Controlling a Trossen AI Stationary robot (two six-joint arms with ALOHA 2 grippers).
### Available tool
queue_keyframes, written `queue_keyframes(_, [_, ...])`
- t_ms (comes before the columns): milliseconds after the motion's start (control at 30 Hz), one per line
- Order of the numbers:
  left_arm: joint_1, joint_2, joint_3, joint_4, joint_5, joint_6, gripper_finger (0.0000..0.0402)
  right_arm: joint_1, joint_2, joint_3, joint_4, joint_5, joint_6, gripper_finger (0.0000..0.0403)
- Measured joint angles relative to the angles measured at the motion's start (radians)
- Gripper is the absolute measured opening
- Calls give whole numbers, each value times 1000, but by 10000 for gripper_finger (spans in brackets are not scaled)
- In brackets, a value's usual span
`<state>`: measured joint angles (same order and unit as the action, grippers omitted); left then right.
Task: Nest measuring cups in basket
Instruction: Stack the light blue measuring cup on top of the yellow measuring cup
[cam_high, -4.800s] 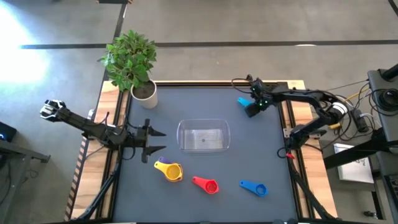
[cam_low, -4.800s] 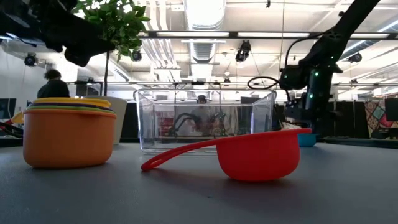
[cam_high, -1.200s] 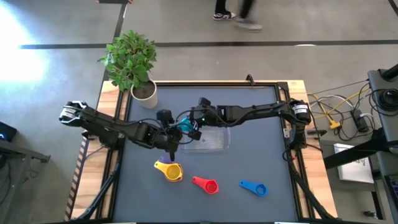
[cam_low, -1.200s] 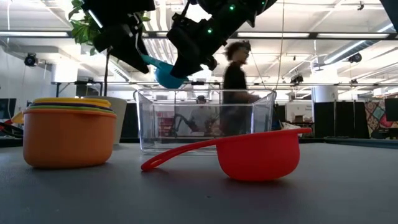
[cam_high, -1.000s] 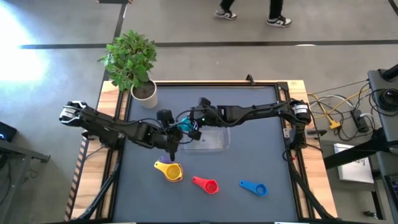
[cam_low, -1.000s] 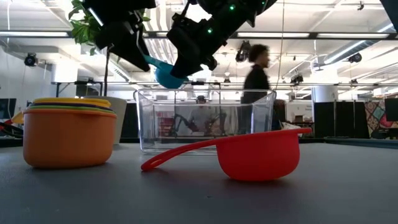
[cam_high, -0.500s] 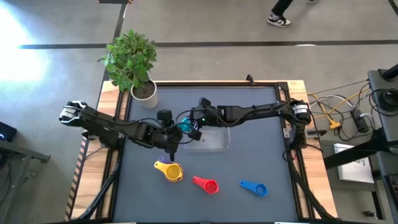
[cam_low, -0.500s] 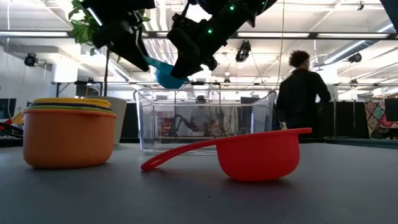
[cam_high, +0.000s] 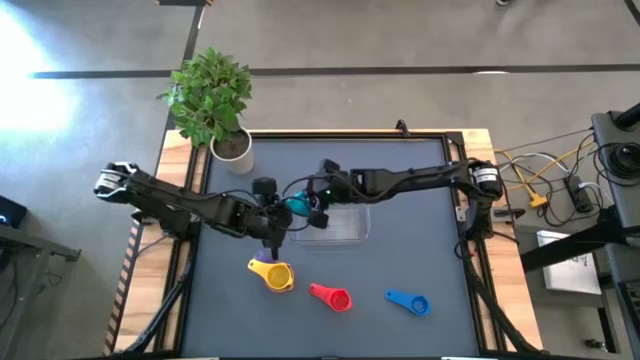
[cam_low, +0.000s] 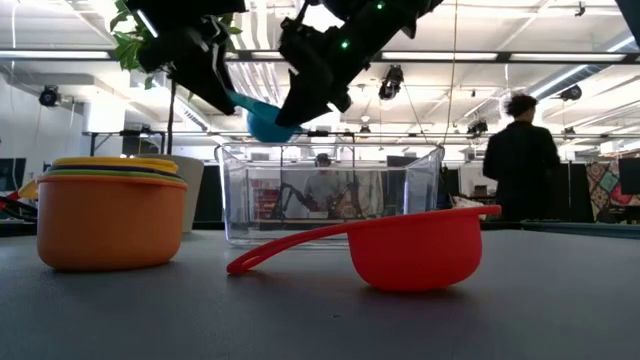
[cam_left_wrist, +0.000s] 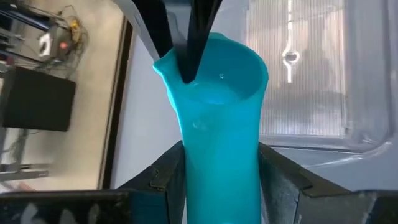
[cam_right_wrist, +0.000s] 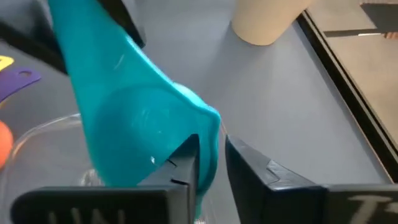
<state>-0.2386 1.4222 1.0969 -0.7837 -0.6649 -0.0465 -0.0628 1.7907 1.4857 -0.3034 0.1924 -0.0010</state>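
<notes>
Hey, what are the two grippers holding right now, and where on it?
The left gripper clamps the light blue plastic measuring cup by its flat handle. The right gripper straddles the bowl's rim, its fingers just parted, above the clear plastic basket.

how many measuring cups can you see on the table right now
7, some partly hidden: a nested stack showing yellow, green, orange and a purple handle at front left; red cup; blue cup; light blue cup, airborne between both grippers.
</notes>
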Motion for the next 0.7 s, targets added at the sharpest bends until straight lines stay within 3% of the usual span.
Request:
queue_keyframes(200, [-2, -63, -3, -26, 81, -29, 129, 13, -61, 4, -81, -17, -3, 117])
queue_keyframes(400, [-55, -210, -83, -28, 155, -101, 129, 30, -177, -40, -138, -16, -11, 151])
queue_keyframes(500, [-106, -314, -160, 11, 181, -159, 129, 39, -256, -116, -71, -17, -16, 155])
queue_keyframes(700, [-198, -494, -365, 308, 351, -177, 129, 45, -428, -353, 191, -36, -27, 149])
